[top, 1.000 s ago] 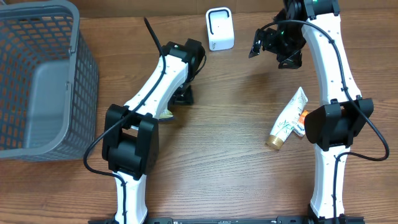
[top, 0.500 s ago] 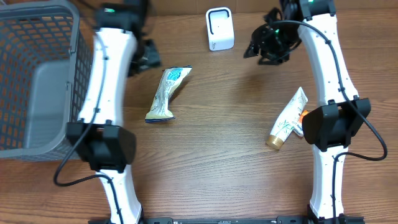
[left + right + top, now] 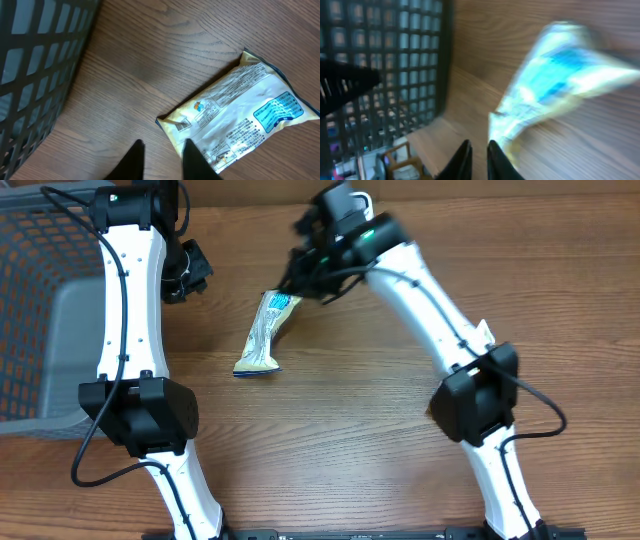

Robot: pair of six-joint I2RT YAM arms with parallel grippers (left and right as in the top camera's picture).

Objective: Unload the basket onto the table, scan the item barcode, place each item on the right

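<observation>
Although print covers the task's snack packet (image 3: 265,335), none of it is large enough to read: cream foil, blocks of small text, a blue panel at one end, a small cartoon mark near the other. It lies flat on the wood-grain table (image 3: 360,430), long axis running from 1 o'clock to 7 o'clock in the overhead view, blue end uppermost. Grey mesh basket (image 3: 50,310): at 9 o'clock of the packet, well apart from it. Left gripper (image 3: 185,275): at 10 o'clock of the packet, near the basket wall; the wrist view shows its fingers drawn almost together with only a narrow strip of bare wood between them, holding nothing, and the packet to its 2 o'clock. Right gripper (image 3: 298,280): over the packet's 1 o'clock end; fingers nearly touching, nothing between them; contact with the packet cannot be told, the wrist view being blurred. White scanner (image 3: 355,195): at 12 o'clock, largely hidden by the right arm.
</observation>
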